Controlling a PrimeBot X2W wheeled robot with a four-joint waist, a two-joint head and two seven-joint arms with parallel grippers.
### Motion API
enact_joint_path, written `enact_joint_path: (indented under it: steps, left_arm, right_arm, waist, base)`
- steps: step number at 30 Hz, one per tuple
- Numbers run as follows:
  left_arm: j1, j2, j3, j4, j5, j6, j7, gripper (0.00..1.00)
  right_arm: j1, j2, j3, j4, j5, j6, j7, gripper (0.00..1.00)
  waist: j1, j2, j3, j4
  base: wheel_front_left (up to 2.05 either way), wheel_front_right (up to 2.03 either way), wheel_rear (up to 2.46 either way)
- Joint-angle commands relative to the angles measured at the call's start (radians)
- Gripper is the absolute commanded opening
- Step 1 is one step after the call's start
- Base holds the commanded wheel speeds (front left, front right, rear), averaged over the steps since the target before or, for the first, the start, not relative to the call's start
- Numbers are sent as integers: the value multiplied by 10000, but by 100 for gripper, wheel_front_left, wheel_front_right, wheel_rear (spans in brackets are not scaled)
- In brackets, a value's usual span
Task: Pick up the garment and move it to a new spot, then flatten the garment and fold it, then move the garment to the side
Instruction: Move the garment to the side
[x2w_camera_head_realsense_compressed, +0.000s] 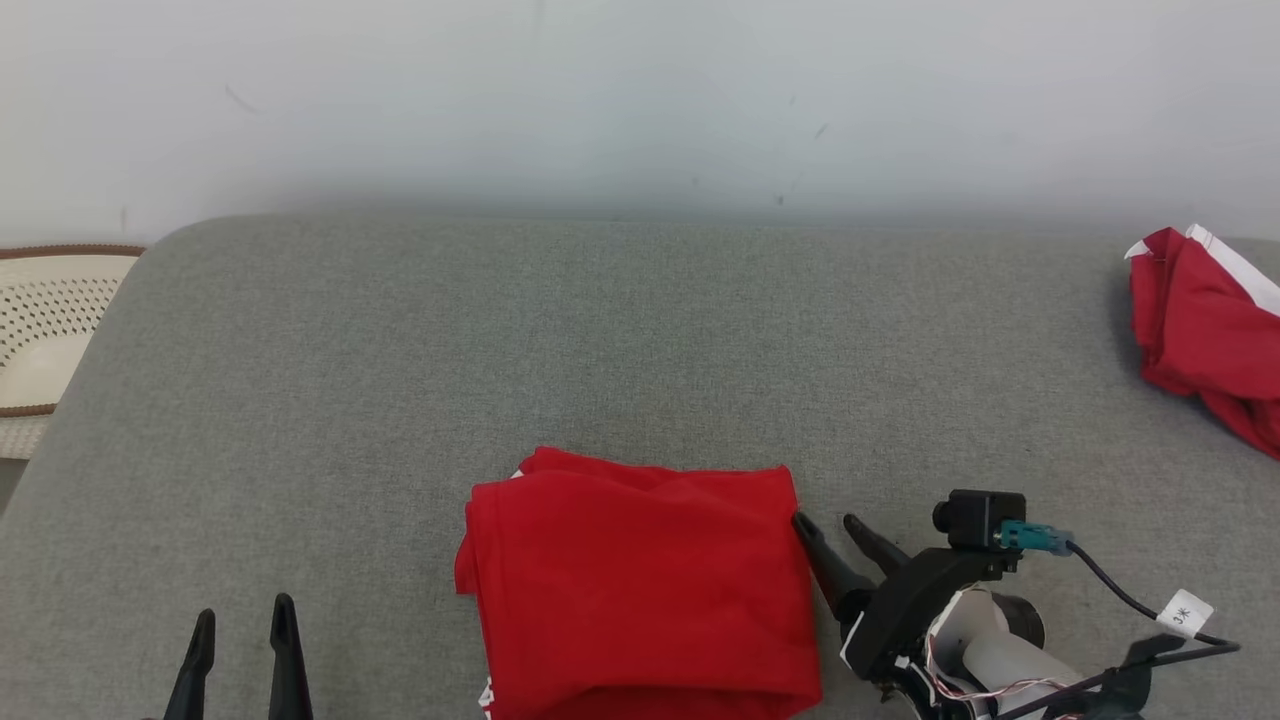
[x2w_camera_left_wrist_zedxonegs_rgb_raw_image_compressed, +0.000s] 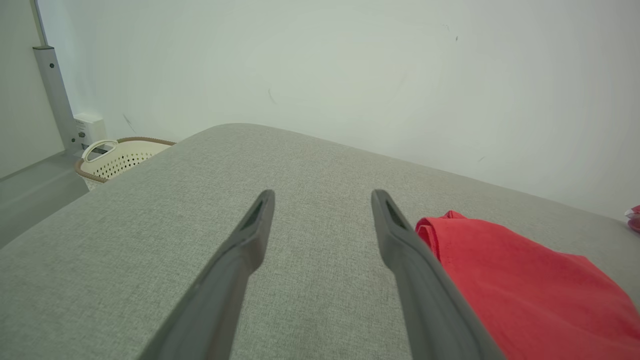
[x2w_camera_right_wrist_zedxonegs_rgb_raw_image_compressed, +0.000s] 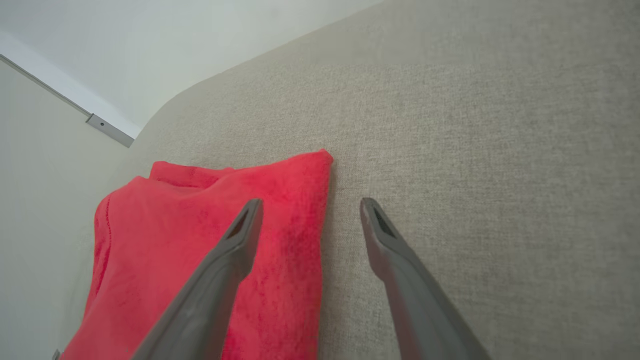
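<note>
We judge the garment (x2w_camera_head_realsense_compressed: 640, 585), lying folded at the near middle of the counter (x2w_camera_head_realsense_compressed: 400, 350), ready for its last move aside, with our right end effector (x2w_camera_head_realsense_compressed: 825, 522) open and empty just beside its edge and the left end effector (x2w_camera_head_realsense_compressed: 243, 610) open, well apart.

A red garment (x2w_camera_head_realsense_compressed: 640, 590) is seen folded into a rough rectangle on a grey cushion (x2w_camera_head_realsense_compressed: 500, 350), at the bottom centre. The right gripper (x2w_camera_head_realsense_compressed: 824, 520) is placed just beside the garment's right edge, its fingers spread and nothing held between them; whether the nearer fingertip touches the cloth cannot be told. A small black camera (x2w_camera_head_realsense_compressed: 980, 520) is mounted on its wrist. The left gripper (x2w_camera_head_realsense_compressed: 245, 608) is found at the lower left, fingers apart, well clear of the garment. A crumpled red cloth (x2w_camera_head_realsense_compressed: 1205, 330) with white trim is seen at the right edge. A perforated basket (x2w_camera_head_realsense_compressed: 50, 330) is set beyond the cushion's left end, before a pale wall (x2w_camera_head_realsense_compressed: 640, 100).
</note>
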Motion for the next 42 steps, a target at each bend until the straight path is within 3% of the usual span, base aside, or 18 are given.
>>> enact_joint_path:
  steps: [1,14,15,16,17,18,19,29,42]
  left_arm:
    - [-7,6,7,7,26,25,-37,100]
    - [-118,6,-11,58,-63,48,-38,100]
    - [-132,6,-9,66,-78,48,-38,100]
    - [-145,6,-8,76,-83,51,-38,100]
    - [-154,6,-8,83,-93,52,-38,100]
    - [-154,6,-8,83,-93,52,-38,100]
    - [-158,6,-11,92,-103,52,-38,100]
    - [-153,6,63,117,-138,47,-38,100]
    - [-284,6,285,-129,79,-71,-36,100]
  right_arm:
    - [63,72,67,72,64,4,76,100]
    - [340,374,597,375,581,4,1066,100]
    - [350,418,629,364,663,4,1132,87]
    - [339,451,648,359,728,4,1151,58]
    - [304,457,675,371,762,4,1169,36]
    - [304,457,675,371,762,4,1169,36]
    - [257,467,700,376,802,4,1171,0]
    - [-451,168,857,103,750,4,542,0]
    - [-2731,-1063,1216,296,-139,4,408,0]
  waist:
    - [0,0,23,26]
    - [0,0,180,117]
    - [0,0,191,118]
    - [0,0,202,118]
    - [0,0,212,117]
    - [0,0,212,117]
    - [0,0,221,117]
    - [0,0,246,-11]
    - [0,0,748,-938]
  base:
    - [0,0,0]
    - [0,0,0]
    - [0,0,0]
    - [0,0,0]
    - [0,0,0]
    - [0,0,0]
    - [0,0,0]
    - [0,0,0]
    - [0,0,0]
